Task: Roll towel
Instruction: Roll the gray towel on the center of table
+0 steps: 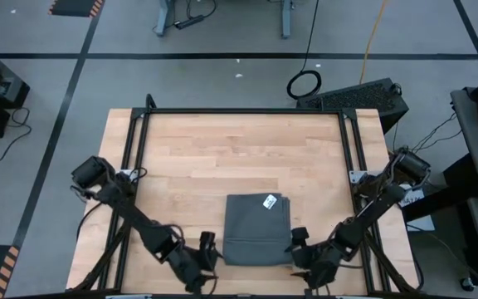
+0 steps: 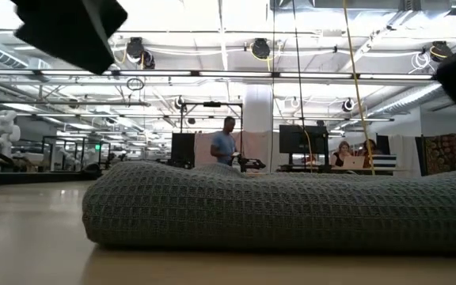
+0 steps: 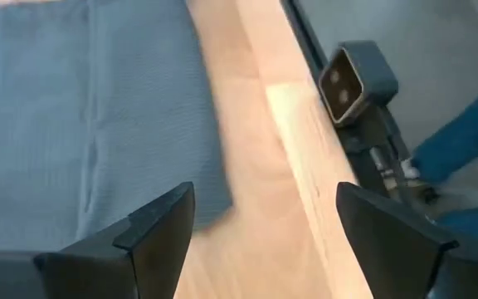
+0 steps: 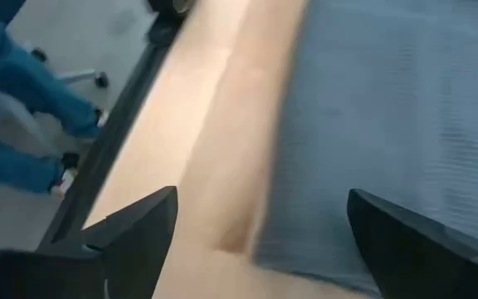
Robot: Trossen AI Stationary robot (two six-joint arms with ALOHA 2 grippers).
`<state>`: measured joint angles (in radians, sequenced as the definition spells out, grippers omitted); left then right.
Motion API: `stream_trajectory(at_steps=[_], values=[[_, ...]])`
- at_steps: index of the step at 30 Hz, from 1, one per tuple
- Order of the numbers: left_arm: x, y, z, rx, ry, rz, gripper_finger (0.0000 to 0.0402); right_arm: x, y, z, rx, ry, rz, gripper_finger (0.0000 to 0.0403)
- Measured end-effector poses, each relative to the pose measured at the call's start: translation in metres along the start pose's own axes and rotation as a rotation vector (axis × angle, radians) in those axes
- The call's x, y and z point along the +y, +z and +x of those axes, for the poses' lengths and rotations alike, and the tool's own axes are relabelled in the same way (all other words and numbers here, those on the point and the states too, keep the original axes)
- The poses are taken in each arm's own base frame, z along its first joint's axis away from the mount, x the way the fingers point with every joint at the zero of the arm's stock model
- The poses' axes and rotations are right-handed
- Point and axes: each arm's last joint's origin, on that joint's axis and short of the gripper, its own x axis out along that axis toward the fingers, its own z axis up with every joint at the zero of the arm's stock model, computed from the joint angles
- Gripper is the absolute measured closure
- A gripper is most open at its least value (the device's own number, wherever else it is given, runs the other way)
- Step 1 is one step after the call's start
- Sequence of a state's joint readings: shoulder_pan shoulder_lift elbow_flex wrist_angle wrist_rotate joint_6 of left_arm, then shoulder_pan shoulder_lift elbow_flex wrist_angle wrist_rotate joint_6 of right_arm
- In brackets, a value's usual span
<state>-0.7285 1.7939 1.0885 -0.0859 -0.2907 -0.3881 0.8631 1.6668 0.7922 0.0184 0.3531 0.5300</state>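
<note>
Flanking the towel (image 1: 256, 229) at the near edge of the tabletop (image 1: 189, 158), both arms look set for the next turn of the roll; as far as I can judge, only the first turn is done, since the near edge lies folded over in a thick flap. The left gripper (image 1: 209, 247) sits just beside the towel's near left corner and the right gripper (image 1: 299, 242) just beside its near right corner, each with fingers spread apart and holding nothing. The next move, I would say, calls for both to come in onto the folded near edge together, pinch it evenly, and turn it over toward the far edge without skewing.

The towel is a dark grey, waffle-textured cloth, apparently folded to a squarish pad, lying toward the middle of the near edge. Its small white tag (image 1: 269, 201) shows at the far right corner.
</note>
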Motion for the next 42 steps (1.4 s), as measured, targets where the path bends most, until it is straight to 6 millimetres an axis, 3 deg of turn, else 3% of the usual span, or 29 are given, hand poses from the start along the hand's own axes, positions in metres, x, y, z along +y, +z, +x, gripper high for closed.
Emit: stream_trajectory(at_steps=[4, 8, 19, 23, 28, 33, 39, 42], values=[[-0.012, -0.006, 0.005, -0.046, 0.04, 0.131, 0.0107, 0.008, -0.008, 0.002, 0.026, 0.023, -0.062, 0.0064], [-0.015, -0.012, 0.018, -0.056, 0.036, 0.153, 0.0107, 0.009, -0.011, 0.005, 0.026, 0.002, -0.08, 0.0064], [0.004, -0.029, 0.057, 0.008, 0.105, 0.161, 0.0107, 0.004, -0.024, 0.026, 0.057, -0.086, -0.028, 0.0074], [0.009, -0.034, 0.065, 0.032, 0.12, 0.152, 0.0107, 0.002, -0.024, 0.027, 0.048, -0.113, -0.023, 0.0113], [0.017, -0.033, 0.07, 0.053, 0.089, 0.059, 0.0116, -0.001, -0.023, 0.027, 0.04, -0.136, 0.014, 0.019], [0.025, -0.03, 0.072, 0.055, 0.107, -0.007, 0.0176, -0.004, -0.021, 0.029, 0.034, -0.145, 0.074, 0.0279], [0.039, -0.02, 0.073, 0.113, 0.122, -0.103, 0.0308, -0.005, -0.021, 0.029, 0.032, -0.143, 0.1, 0.037], [0.041, -0.015, 0.071, 0.117, 0.07, -0.135, 0.0376, -0.005, -0.02, 0.028, 0.035, -0.13, 0.107, 0.0394]])
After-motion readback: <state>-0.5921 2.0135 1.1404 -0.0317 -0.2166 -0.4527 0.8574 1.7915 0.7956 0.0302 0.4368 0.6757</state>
